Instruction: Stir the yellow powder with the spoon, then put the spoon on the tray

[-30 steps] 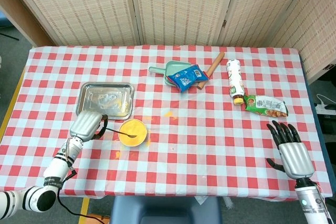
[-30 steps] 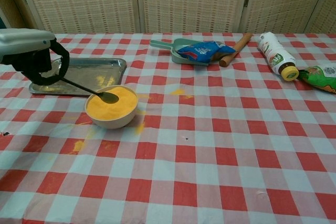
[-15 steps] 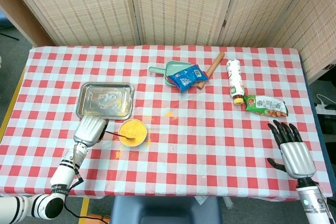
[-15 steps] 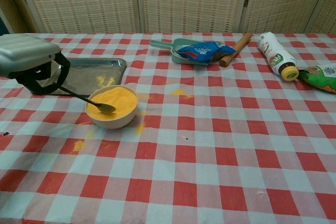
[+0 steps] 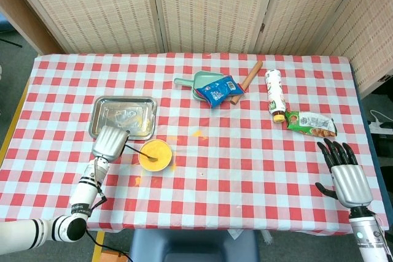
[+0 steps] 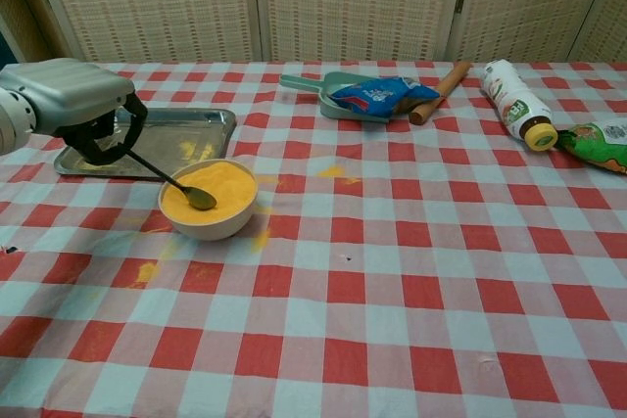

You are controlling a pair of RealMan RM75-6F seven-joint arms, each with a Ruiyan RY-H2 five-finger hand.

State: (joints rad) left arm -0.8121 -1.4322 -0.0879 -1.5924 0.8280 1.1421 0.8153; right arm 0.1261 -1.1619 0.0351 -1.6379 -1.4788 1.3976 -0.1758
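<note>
Shifted toward the tray (image 6: pixel 211 122), the left hand (image 6: pixel 73 97) has its fingers (image 6: pixel 110 142) closed on the spoon (image 6: pixel 171 180); its scoop, beyond them, sits in the yellow powder (image 6: pixel 220 193). Right hand (image 5: pixel 345 175): fingers spread, holding nothing.

left robot hand (image 6: pixel 83 105) clenched, right robot hand (image 5: pixel 344 173) spread

Open checked cloth near and right; clutter along the far side

The shallow steel tray (image 6: pixel 211 122) lies just beyond the white bowl of yellow powder (image 6: pixel 209 199). Far centre, a green plastic dustpan (image 6: pixel 323 83), blue snack packet (image 6: pixel 377 95) and wooden rolling pin (image 6: pixel 440 80) crowd together; a fallen white bottle (image 6: pixel 515 91) and green packet (image 6: pixel 600 142) block the far right.
</note>
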